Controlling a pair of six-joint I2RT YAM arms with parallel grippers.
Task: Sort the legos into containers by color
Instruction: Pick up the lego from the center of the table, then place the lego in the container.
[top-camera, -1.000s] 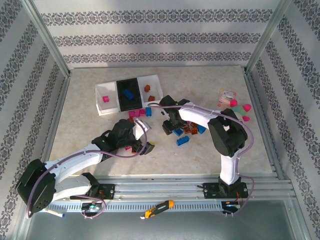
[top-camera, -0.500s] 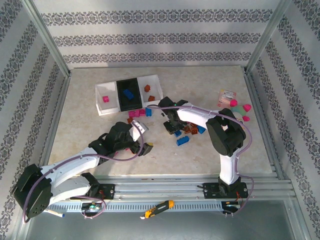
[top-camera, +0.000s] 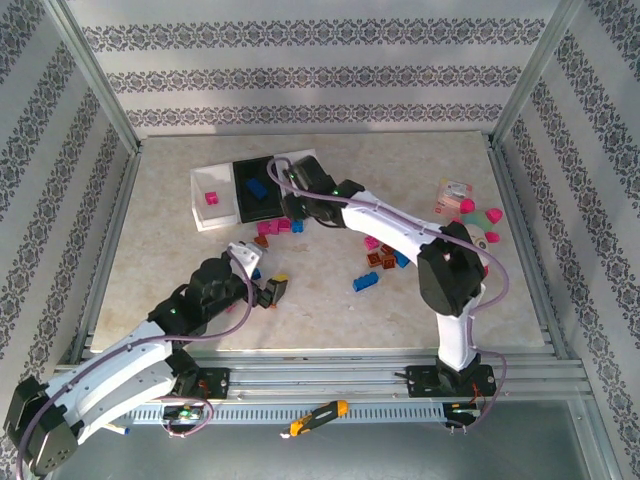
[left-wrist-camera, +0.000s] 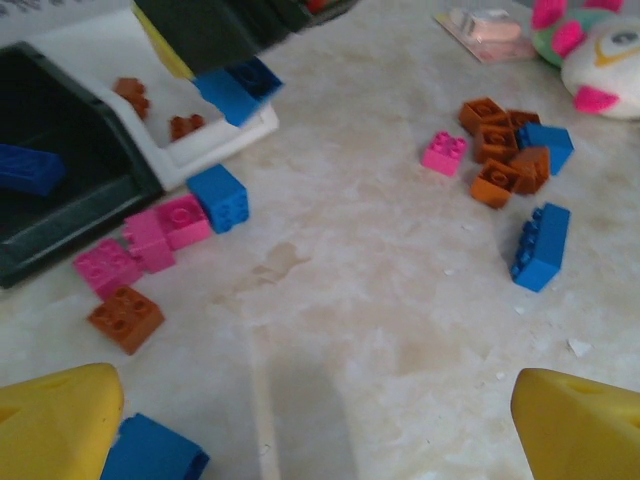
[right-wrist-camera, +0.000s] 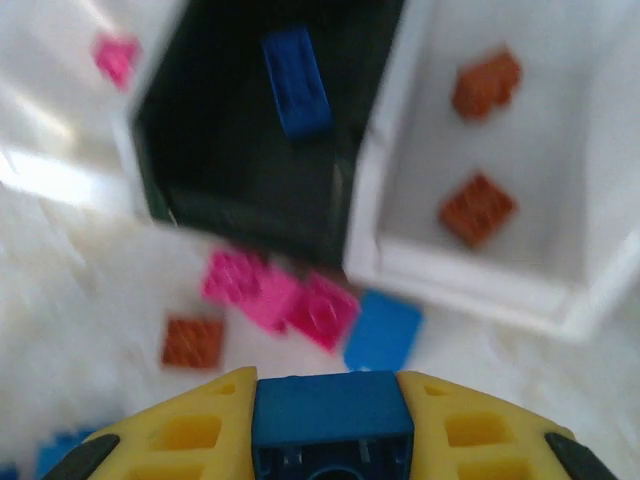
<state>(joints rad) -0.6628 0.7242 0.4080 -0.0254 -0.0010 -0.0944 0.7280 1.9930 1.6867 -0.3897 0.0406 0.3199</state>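
Two yellow fingertips (left-wrist-camera: 55, 420) stand far apart at the bottom corners of the left wrist view. The left gripper (left-wrist-camera: 318, 425) hangs wide over the table (left-wrist-camera: 380, 330) and holds nothing, with a stray blue brick (left-wrist-camera: 150, 455) just beside one finger.

Beyond it lie the loose bricks. A brown, blue and pink cluster (left-wrist-camera: 500, 150) sits off to one side. Three pink bricks (left-wrist-camera: 150, 240), a blue one and a brown one lie just in front of the trays.

Farther on, the right gripper (top-camera: 294, 203) is clamped on a held blue brick (right-wrist-camera: 332, 402), which fills the gap between its fingers. It hovers at the near edge of the trays, about where the black tray (right-wrist-camera: 240, 200) meets the right white tray (right-wrist-camera: 560, 150).

The black tray already has a blue brick in it, the right white tray has two brown ones, and the left white tray (top-camera: 205, 215) has one pink. So the step in hand looks like delivering blue to black. The next move likely calls for carrying the brick over the black tray's wall and spreading the fingers only once it is clear of the white rim.
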